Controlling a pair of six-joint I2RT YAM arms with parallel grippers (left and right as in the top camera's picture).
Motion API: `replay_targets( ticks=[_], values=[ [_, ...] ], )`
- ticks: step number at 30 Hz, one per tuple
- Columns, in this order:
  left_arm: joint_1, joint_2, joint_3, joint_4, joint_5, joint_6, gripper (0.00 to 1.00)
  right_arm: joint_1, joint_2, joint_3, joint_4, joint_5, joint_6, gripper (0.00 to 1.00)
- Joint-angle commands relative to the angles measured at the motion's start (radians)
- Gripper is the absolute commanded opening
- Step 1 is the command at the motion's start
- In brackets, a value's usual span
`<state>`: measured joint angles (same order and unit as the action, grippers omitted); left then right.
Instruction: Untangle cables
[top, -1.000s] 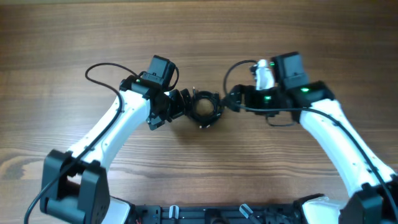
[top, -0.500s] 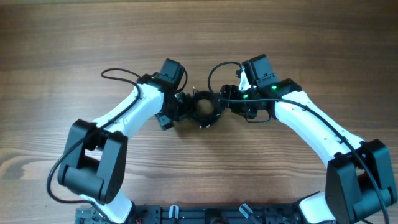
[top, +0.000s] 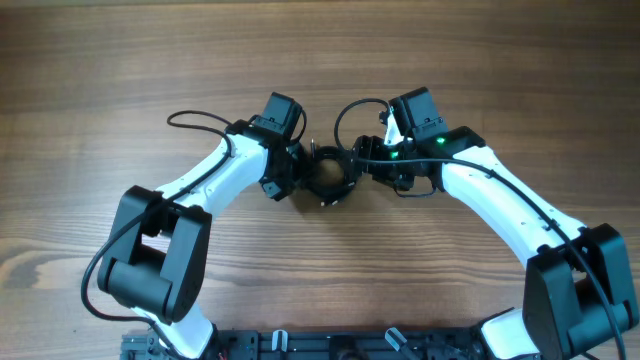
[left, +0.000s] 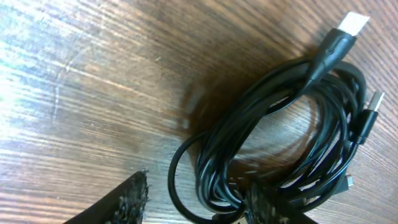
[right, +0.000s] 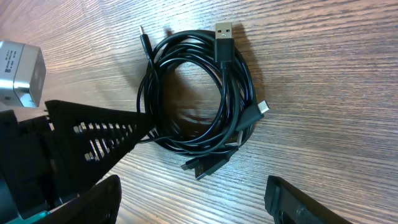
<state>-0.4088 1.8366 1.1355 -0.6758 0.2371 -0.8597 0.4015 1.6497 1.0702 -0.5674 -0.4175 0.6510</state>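
The cables (top: 328, 172) are one small coiled bundle of thin black wires with plug ends, lying on the wooden table between my two grippers. My left gripper (top: 296, 170) is at the coil's left edge. In the left wrist view its jaws (left: 196, 200) are open, and the near strands of the coil (left: 280, 137) lie between the fingers, one finger over the coil. My right gripper (top: 368, 168) is just right of the coil. In the right wrist view its jaws (right: 193, 202) are open and empty, short of the coil (right: 199, 99). A USB plug (right: 224, 31) lies across the coil's far side.
The wooden table (top: 320, 60) extends all round the coil. The left gripper's finger (right: 93, 140) shows in the right wrist view, touching the coil's left side. A thicker arm cable (top: 190, 120) loops behind the left arm. A black rail (top: 330, 345) runs along the front edge.
Both arms have closed in on the coil from either side. The right arm then held still, while the left gripper edged further right onto the coil's edge.
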Motion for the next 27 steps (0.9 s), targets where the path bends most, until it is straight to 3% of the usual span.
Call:
replay_targets(
  ticks=[1,3,5,7,11,22,27],
  values=[
    [-0.002,0.026,-0.006,-0.015,0.002,-0.013,0.47,0.002,0.006,0.003,0.001,0.006,0.006,0.75],
    [-0.002,0.036,-0.006,-0.025,0.002,-0.013,0.38,0.002,0.006,0.003,0.002,-0.002,0.006,0.75],
    [-0.002,0.035,-0.006,-0.027,0.002,-0.013,0.17,0.002,0.006,0.003,0.002,-0.002,0.005,0.75],
    [-0.002,0.034,-0.004,-0.023,0.006,-0.012,0.04,0.002,0.006,0.003,-0.002,-0.002,0.005,0.76],
    [-0.002,-0.041,-0.002,-0.027,0.020,-0.008,0.04,0.001,0.006,0.003,0.002,-0.002,0.005,0.76],
    [-0.002,-0.515,-0.002,-0.009,0.020,-0.009,0.04,0.002,0.006,0.003,0.002,-0.029,0.004,0.80],
    [-0.002,-0.569,-0.002,0.023,0.033,-0.009,0.04,0.001,0.006,0.003,0.017,-0.086,0.003,0.82]
  ],
)
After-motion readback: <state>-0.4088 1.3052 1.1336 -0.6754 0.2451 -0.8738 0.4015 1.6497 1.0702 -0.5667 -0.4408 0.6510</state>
